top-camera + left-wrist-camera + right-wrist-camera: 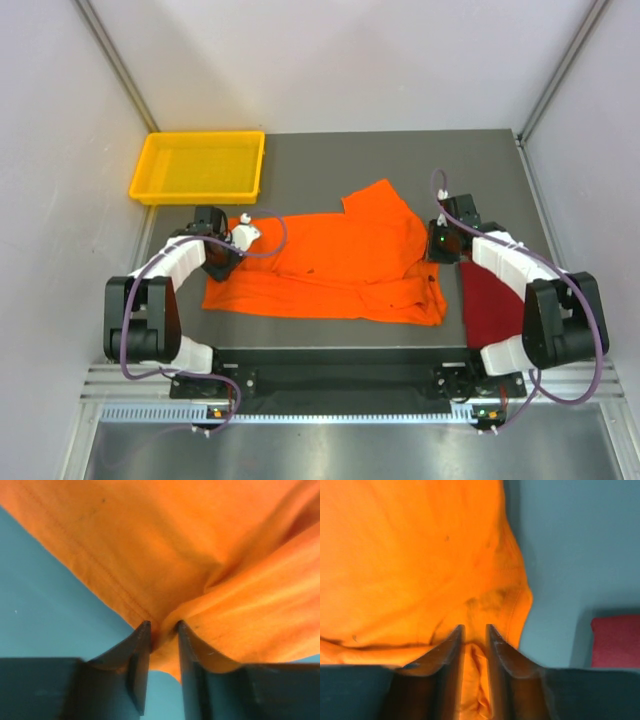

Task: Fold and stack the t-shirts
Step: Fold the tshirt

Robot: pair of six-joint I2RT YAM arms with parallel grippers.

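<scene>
Findings at inspection. The orange t-shirt [340, 260] lay spread on the worktop [330, 165], nearer my bases than the yellow tray [205, 135] and off to that tray's right, near it but not touching.

My left jaws were partly open and opening, around a loose ridge of orange cloth at the shirt end closest to the tray. The stitched hem ran up and away from the tips, and folds gathered between the jaws. My right jaws were likewise partly open and opening, empty above a bunched ridge of the same shirt, at the end farthest from the tray, with cloth visible through the narrow gap between them.

The dark red t-shirt [487, 300] lay well apart from the tray, beyond the orange one.

Limits of observation: my right arm [505, 255] covered part of the dark red t-shirt from above, and the right wrist view caught only a corner of it, cut off at the frame edge. From overhead, both sets of jaws were hidden under their wrists. Both wrist views were soft at close range, so I could not tell how many layers lay between my left jaws.
</scene>
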